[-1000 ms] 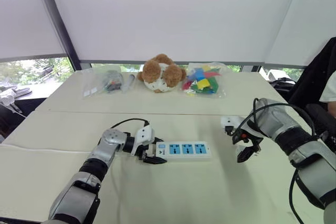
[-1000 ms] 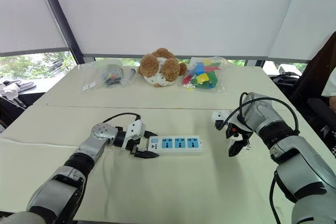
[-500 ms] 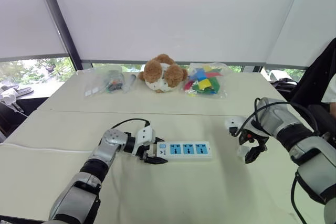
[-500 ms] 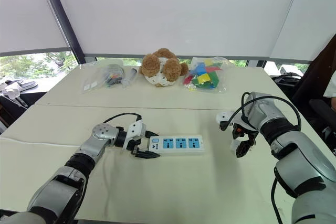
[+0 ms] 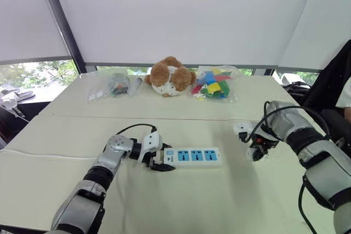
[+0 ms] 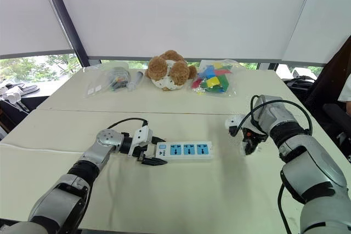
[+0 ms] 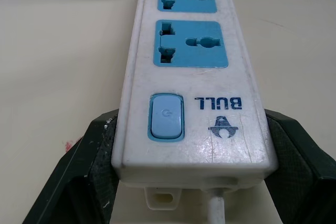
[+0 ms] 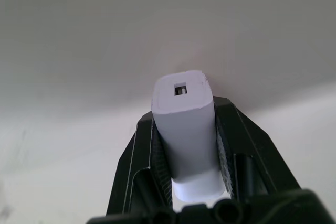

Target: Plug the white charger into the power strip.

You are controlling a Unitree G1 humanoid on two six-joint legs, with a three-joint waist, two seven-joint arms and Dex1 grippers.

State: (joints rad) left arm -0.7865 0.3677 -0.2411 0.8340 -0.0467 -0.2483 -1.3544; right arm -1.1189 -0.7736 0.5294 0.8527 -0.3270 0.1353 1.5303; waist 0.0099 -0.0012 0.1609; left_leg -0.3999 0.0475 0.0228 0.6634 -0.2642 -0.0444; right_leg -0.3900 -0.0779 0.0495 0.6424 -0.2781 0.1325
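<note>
We see the power strip point(image 5: 192, 156) lying flat near the middle of the desk point(image 5: 181, 201), its three blue sockets facing up. The left gripper point(image 7: 184, 177) clamps the strip's switch end, one black finger on each long side. The right gripper point(image 8: 184, 145) pinches the white charger point(image 8: 186, 129) between its fingers, toward the desk's right edge and well apart from the strip. A plush toy point(image 5: 169, 76) and two bags sit along the far edge.
</note>
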